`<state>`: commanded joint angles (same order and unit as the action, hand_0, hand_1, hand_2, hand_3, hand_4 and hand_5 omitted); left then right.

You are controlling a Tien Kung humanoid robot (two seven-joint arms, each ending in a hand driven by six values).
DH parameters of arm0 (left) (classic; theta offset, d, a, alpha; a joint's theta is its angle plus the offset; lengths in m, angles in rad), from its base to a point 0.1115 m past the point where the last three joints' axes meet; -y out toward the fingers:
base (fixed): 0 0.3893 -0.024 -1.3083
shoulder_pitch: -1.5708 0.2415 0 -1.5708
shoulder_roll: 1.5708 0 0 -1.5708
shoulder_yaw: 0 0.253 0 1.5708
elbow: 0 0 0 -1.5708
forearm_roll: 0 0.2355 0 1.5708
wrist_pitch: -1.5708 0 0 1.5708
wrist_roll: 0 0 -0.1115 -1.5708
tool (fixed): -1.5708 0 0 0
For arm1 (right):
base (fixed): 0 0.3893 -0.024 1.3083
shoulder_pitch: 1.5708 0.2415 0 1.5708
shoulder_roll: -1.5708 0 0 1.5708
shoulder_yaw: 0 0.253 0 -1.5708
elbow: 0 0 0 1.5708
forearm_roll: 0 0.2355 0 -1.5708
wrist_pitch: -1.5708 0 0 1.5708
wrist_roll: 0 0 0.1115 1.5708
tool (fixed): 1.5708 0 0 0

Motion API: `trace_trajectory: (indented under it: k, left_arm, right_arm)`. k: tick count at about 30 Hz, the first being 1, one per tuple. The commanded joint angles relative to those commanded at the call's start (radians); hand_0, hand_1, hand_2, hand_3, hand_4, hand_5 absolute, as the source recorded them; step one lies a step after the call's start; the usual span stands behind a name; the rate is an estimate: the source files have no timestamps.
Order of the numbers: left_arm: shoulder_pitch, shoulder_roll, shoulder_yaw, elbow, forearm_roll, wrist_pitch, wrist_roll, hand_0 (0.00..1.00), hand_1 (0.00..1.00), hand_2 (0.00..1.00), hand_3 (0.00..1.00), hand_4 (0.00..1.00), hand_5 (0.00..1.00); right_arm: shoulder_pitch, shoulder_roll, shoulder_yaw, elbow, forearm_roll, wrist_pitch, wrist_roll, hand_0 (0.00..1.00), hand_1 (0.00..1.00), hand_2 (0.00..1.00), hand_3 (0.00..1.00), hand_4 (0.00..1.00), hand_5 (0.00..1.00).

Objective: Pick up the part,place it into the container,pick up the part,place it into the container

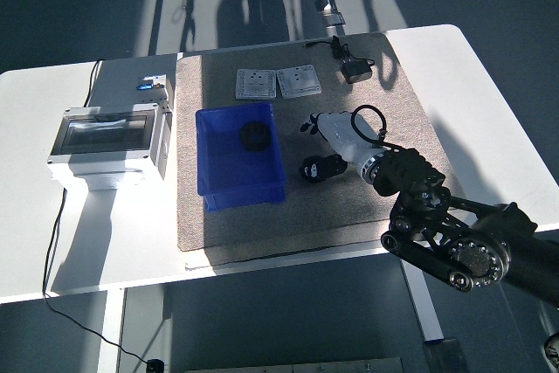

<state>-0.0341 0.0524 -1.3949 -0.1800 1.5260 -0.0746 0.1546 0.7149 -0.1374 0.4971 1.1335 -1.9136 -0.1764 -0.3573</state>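
Observation:
A blue container (214,163) sits on the grey mat, with one black round part (254,137) lying inside it near the far end. A second black part (311,169) lies on the mat just right of the container. My right hand (325,153), white-backed with dark fingers (333,164), reaches in from the lower right. Its thumb is at the right side of that second part and its fingertips are spread away toward the far side. The part rests on the mat, and the hand is open and holds nothing. The left arm is out of view.
Two white square plates (256,85) (299,82) lie at the mat's far edge. A black adapter (355,70) with a cable lies at the far right corner. A grey electrical box (109,137) stands on the table left of the mat (262,224).

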Motion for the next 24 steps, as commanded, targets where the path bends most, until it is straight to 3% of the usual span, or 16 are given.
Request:
trace_trajectory:
  k: [4, 15, 24]
  left_arm:
    - [-0.001, 0.003, 0.008, 0.0, -0.01, 0.001, -0.001, 0.698, 0.684, 0.63, 0.352, 0.788, 0.998]
    - [-0.005, 0.004, 0.034, 0.0, -0.029, 0.011, 0.003, 0.698, 0.684, 0.629, 0.346, 0.785, 0.998]
    - [-0.004, 0.003, 0.03, 0.0, -0.021, 0.015, 0.002, 0.697, 0.683, 0.628, 0.343, 0.787, 0.998]
  right_arm:
    - [0.01, 0.008, -0.022, -0.01, 0.016, 0.0, 0.002, 0.841, 0.705, 0.737, 0.789, 0.907, 0.309]
    - [0.034, 0.04, -0.11, -0.138, 0.119, -0.013, 0.019, 0.844, 0.705, 0.733, 0.788, 0.902, 0.314]
    - [0.032, 0.035, -0.133, -0.143, 0.085, -0.038, -0.006, 0.827, 0.685, 0.711, 0.782, 0.888, 0.309]
